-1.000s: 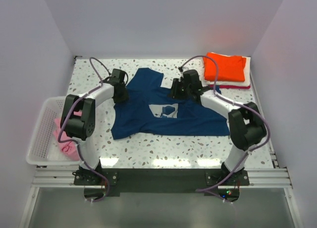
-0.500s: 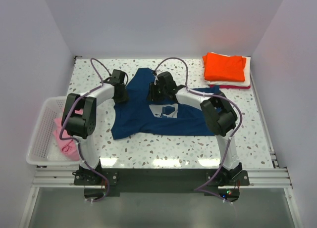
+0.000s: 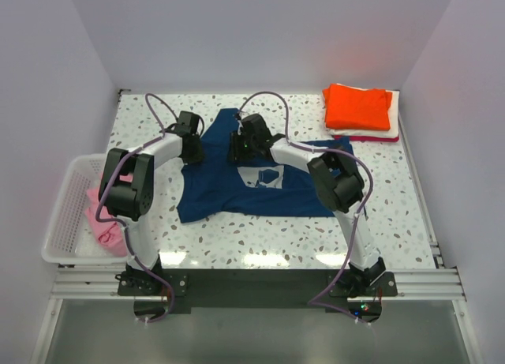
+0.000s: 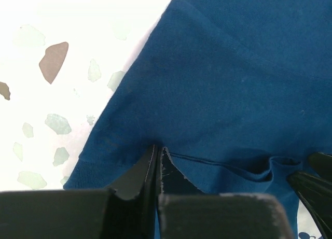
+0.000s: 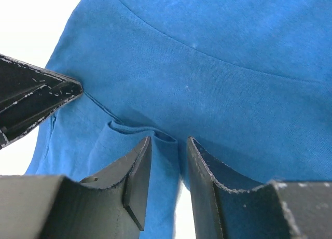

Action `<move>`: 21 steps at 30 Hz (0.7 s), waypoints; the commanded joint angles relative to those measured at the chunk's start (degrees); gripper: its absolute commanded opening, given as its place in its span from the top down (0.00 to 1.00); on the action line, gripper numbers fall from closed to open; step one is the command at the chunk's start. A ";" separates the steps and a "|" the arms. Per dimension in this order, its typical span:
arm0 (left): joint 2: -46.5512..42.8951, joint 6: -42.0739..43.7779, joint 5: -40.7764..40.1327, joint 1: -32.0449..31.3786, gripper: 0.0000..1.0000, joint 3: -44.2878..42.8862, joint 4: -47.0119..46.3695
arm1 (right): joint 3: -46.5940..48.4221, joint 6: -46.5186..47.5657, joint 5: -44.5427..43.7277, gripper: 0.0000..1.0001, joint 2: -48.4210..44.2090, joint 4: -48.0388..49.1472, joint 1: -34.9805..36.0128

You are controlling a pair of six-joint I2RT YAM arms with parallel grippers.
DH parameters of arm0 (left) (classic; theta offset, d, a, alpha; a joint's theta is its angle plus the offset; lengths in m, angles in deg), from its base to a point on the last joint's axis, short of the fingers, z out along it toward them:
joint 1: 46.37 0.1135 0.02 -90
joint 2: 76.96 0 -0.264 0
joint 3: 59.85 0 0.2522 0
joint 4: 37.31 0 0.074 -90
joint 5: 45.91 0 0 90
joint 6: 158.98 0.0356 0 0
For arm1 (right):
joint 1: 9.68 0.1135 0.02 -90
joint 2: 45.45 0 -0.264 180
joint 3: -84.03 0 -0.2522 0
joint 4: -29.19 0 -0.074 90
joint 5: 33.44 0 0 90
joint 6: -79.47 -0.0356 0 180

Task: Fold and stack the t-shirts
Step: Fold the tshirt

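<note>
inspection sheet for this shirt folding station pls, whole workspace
surface: speckled table, no spills seen
job's things: navy t-shirt spread at centre, print up; orange t-shirt folded on a white t-shirt and a red t-shirt at the far right corner; pink t-shirt crumpled in the white basket at the left edge
clutter: nothing seen
grippers: left gripper shut on the navy t-shirt's edge; right gripper part open around a fold of it
cables: purple cables looped above both arms
surroundings: plain pale walls on three sides; metal rail along the near edge
</note>
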 commanded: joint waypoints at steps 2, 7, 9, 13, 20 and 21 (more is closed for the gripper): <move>-0.90 0.97 1.41 0.43 1.00 -1.74 -2.46 | 3.00 0.95 -1.41 0.63 0.96 -0.85 0.93; -1.25 0.88 1.85 0.43 1.00 -1.82 -2.46 | 3.17 0.69 -2.37 0.65 1.84 -1.20 1.11; -1.51 0.88 1.93 0.43 1.00 -1.82 -2.37 | 3.26 0.42 -2.20 0.69 2.19 -1.20 1.20; -2.65 0.53 2.37 0.43 1.00 -1.82 -2.11 | 3.17 0.07 -2.37 0.80 2.28 -1.02 1.20; -5.20 0.27 2.46 0.43 1.00 -2.26 -1.14 | 1.86 -0.19 -3.69 0.99 0.18 -0.77 1.20; -5.81 0.27 2.55 0.43 1.00 -2.35 -1.05 | 1.42 -0.28 -3.78 1.00 -0.44 -0.41 1.11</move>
